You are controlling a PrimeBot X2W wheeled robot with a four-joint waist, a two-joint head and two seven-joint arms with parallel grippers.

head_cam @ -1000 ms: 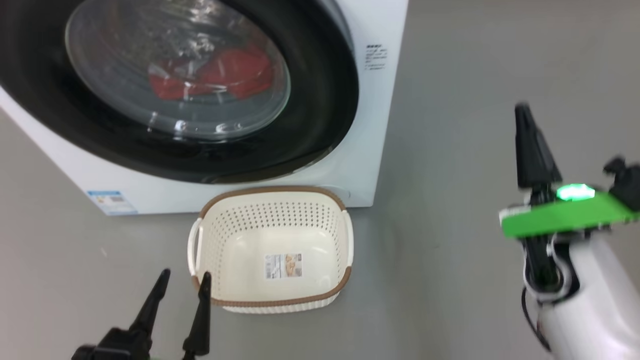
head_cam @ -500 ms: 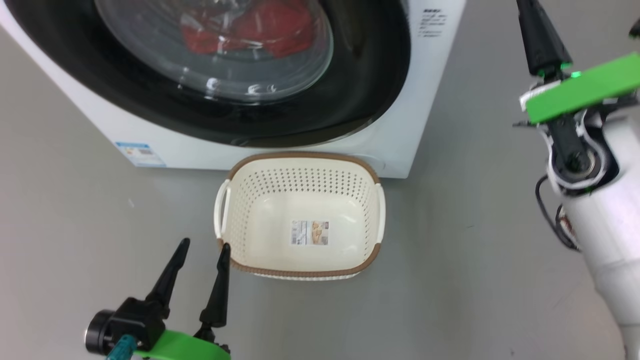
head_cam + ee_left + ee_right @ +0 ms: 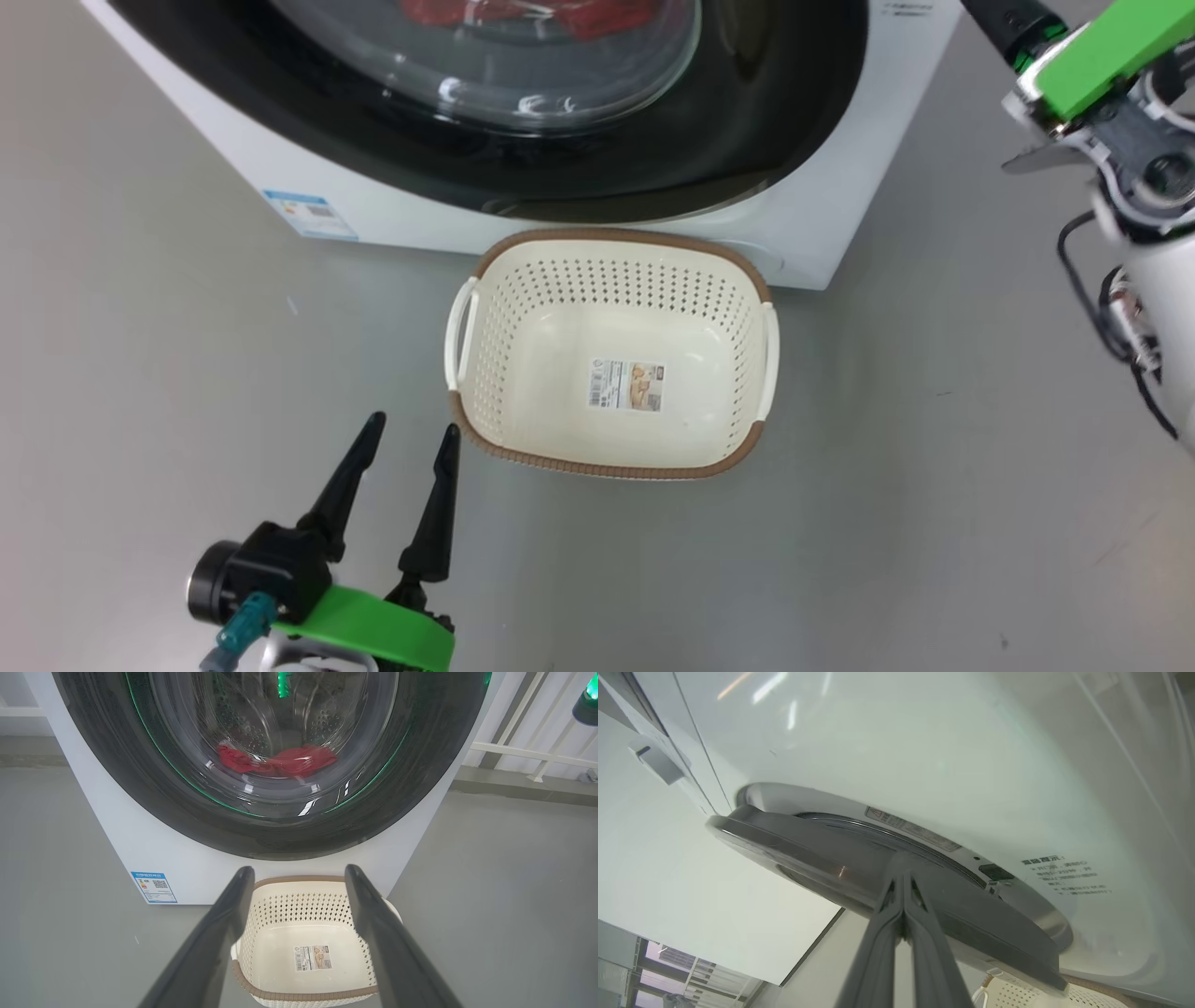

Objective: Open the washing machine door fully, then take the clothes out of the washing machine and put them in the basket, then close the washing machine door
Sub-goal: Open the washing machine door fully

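The washing machine [image 3: 822, 224] fills the top of the head view. Its door [image 3: 775, 121], black rim around bulging glass, stands slightly ajar. Red clothes [image 3: 280, 760] lie in the drum behind the glass. The empty cream basket [image 3: 607, 355] stands on the floor in front of the machine. My left gripper [image 3: 413, 426] hovers open beside the basket's left front corner, nothing between its fingers [image 3: 233, 914]. My right gripper [image 3: 903, 861] is shut and empty, its tips at the edge of the door's rim [image 3: 808, 854]. The right arm's green wrist [image 3: 1102, 47] sits right of the machine.
Grey floor [image 3: 934, 513] spreads around the basket and to the machine's right. A blue label [image 3: 154, 886] marks the machine's lower left front. A white railing [image 3: 528, 751] runs behind the machine on the right.
The head camera has shifted, so machine and basket sit higher and further right in the picture. My right gripper has risen and moved in toward the door's right edge. The left gripper stays open by the basket.
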